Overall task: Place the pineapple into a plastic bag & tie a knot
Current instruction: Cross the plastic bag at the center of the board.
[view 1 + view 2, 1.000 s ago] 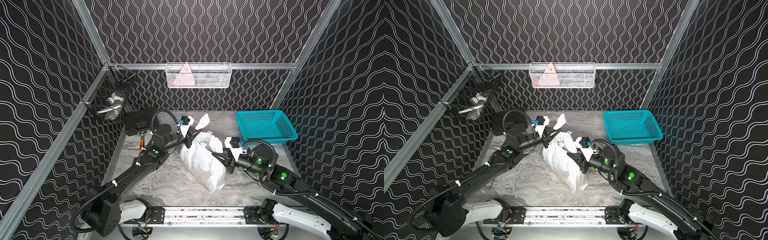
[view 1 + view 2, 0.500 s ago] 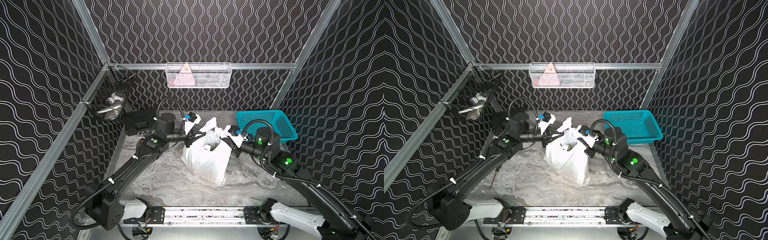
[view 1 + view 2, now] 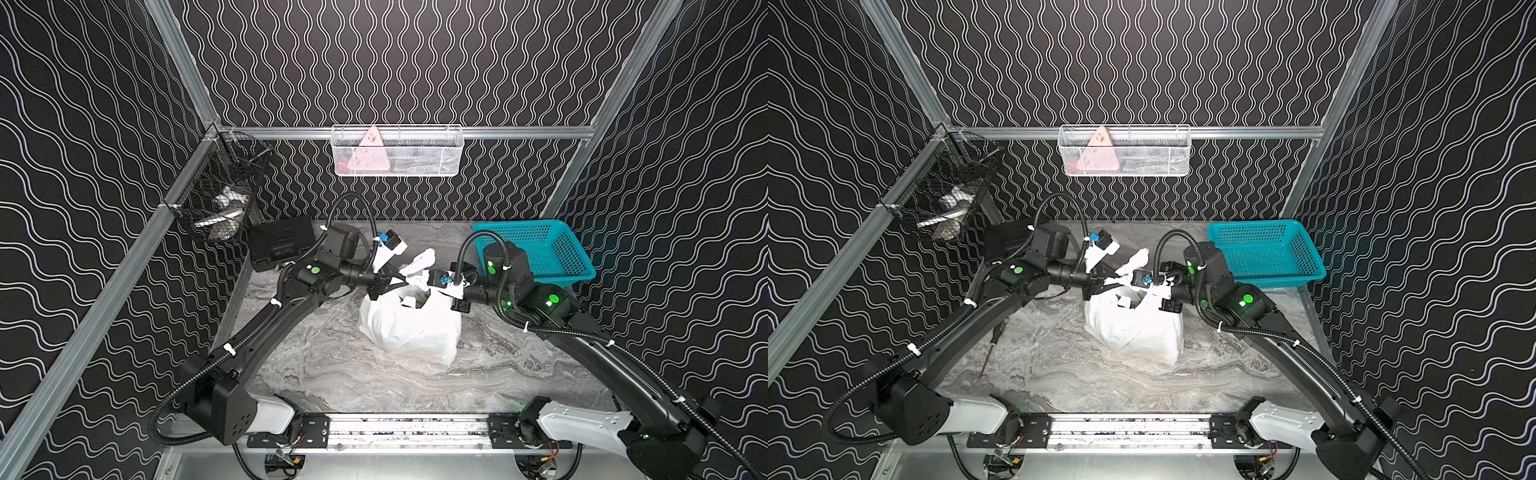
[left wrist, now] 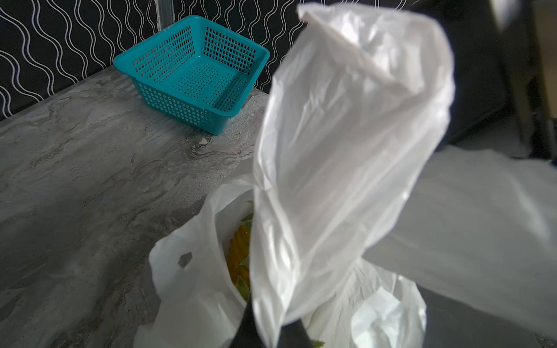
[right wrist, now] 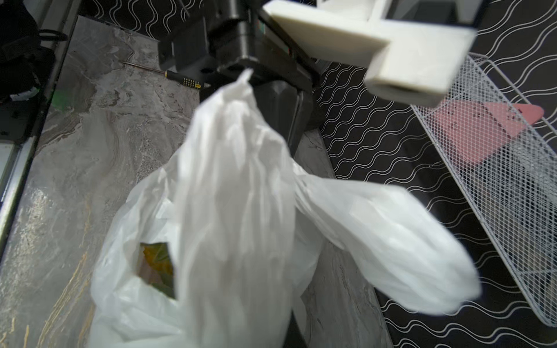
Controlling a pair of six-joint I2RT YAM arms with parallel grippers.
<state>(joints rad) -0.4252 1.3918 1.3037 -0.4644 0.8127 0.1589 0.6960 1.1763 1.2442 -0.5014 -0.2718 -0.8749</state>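
Note:
The white plastic bag point(image 3: 409, 328) point(image 3: 1133, 328) stands upright on the marble table in both top views. Through gaps at its mouth I see the yellow-green pineapple point(image 4: 239, 256) point(image 5: 156, 265) inside. My left gripper point(image 3: 400, 284) point(image 3: 1115, 279) point(image 4: 268, 337) comes in from the left and is shut on one white handle strip point(image 4: 346, 135). From the right, my right gripper point(image 3: 424, 289) point(image 3: 1136, 291) point(image 5: 241, 331) is shut on the other strip point(image 5: 238, 180), which hides most of its fingers. The two grippers almost meet above the bag's mouth. No knot is in view.
A teal basket point(image 3: 536, 253) point(image 4: 196, 72) sits at the back right, just behind the right arm. A black box point(image 3: 280, 245) stands at the back left. A screwdriver point(image 3: 994, 340) point(image 5: 180, 79) lies near the left arm. Wire baskets point(image 3: 397, 151) hang on the walls.
The bag lay slanted; both grippers sank a little and moved closer together, and it now stands upright. The right gripper closed on its handle strip.

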